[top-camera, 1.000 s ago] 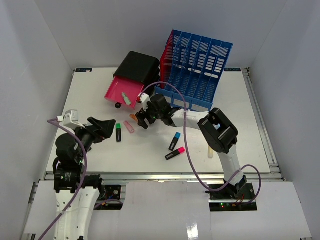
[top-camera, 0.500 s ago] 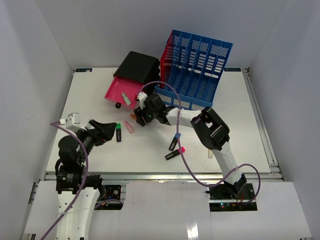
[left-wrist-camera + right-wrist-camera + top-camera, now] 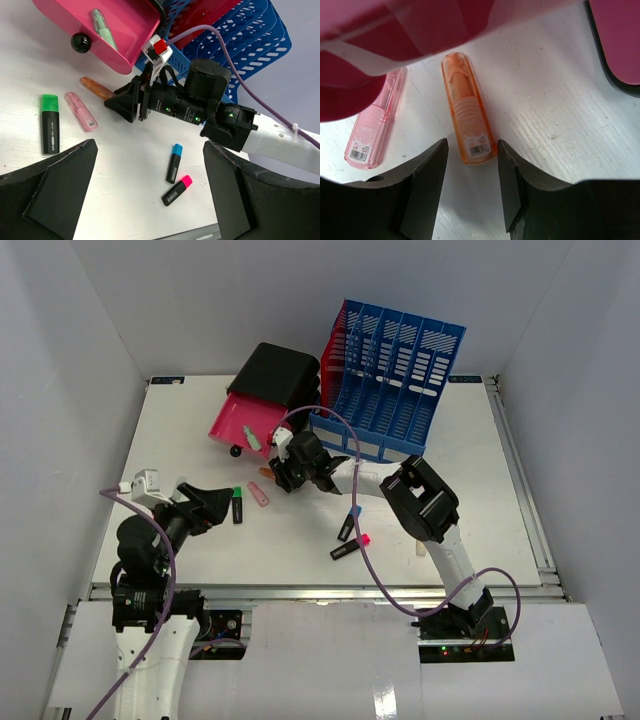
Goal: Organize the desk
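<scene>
Nearer the pink plastic drawer (image 3: 238,425) now, the right gripper (image 3: 471,150) narrows, its jaws half-closed astride an orange translucent highlighter (image 3: 464,100) and not yet pinching. It is likely light and slick — grip the barrel crosswise.

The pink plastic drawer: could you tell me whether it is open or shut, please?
Open: the pink plastic drawer juts out of its black plastic box, a pale green pen lying visible inside.

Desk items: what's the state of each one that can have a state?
Pink drawer: open, green pen inside.
Orange marker: lying flat, not gripped.
Green highlighter: capped, lying flat.
Blue highlighter: capped, lying flat.
Pink highlighter: capped, lying flat.
Left fingers: open, empty.
Right fingers: open, straddling the marker.
</scene>
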Controlling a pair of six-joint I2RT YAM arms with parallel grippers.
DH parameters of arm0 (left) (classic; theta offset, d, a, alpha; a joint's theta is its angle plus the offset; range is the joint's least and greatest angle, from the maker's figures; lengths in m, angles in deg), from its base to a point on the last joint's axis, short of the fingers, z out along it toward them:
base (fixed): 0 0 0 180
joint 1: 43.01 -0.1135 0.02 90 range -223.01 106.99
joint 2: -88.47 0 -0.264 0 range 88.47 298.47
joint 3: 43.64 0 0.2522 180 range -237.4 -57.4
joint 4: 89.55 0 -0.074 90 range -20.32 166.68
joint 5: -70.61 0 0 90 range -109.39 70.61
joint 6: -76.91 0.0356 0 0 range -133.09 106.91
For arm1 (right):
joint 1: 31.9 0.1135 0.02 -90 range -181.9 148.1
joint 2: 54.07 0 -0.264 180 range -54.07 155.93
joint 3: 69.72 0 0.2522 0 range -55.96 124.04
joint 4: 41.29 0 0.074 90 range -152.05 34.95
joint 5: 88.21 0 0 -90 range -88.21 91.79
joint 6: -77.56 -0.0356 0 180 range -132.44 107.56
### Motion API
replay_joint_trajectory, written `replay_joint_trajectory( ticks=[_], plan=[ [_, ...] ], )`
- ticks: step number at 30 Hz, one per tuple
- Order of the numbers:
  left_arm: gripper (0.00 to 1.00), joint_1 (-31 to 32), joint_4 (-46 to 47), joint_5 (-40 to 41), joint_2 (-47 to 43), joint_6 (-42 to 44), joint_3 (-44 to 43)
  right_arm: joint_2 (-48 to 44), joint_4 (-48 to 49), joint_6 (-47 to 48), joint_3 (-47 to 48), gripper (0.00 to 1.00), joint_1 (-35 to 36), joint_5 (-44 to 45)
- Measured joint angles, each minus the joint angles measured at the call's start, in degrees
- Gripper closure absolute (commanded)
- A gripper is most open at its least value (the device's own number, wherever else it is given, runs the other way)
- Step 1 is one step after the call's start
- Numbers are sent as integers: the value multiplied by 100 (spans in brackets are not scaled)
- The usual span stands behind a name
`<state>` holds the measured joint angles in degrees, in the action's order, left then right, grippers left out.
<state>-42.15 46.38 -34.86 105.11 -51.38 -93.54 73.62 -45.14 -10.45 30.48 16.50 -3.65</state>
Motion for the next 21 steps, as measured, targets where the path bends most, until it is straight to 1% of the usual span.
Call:
replay_joint_trajectory(
  ticks=[2, 7, 8, 11, 15, 18, 21],
  plan=[
    [2, 0, -41, 0, -59, -31, 16, -6, 10, 41, -11, 61, 17, 51],
    [2, 0, -120, -37, -271, -191, 154, -11, 6, 143, -23, 74, 25, 146],
    [2, 0, -127, -51, -314, -243, 201, -21, 14, 147, -42, 78, 28, 153],
    [2, 0, -170, -102, -404, -397, 353, -118, 30, 175, -182, 82, 41, 155],
    [2, 0, -256, -187, -403, -552, 446, -492, -76, 312, -645, 89, 55, 59],
    [2, 0, -266, -272, -324, -623, 463, -916, -304, 521, -1063, 92, 59, -102],
    [2, 0, -255, -376, -119, -698, 516, -1541, -602, 793, -1492, 92, 65, -312]
  ],
)
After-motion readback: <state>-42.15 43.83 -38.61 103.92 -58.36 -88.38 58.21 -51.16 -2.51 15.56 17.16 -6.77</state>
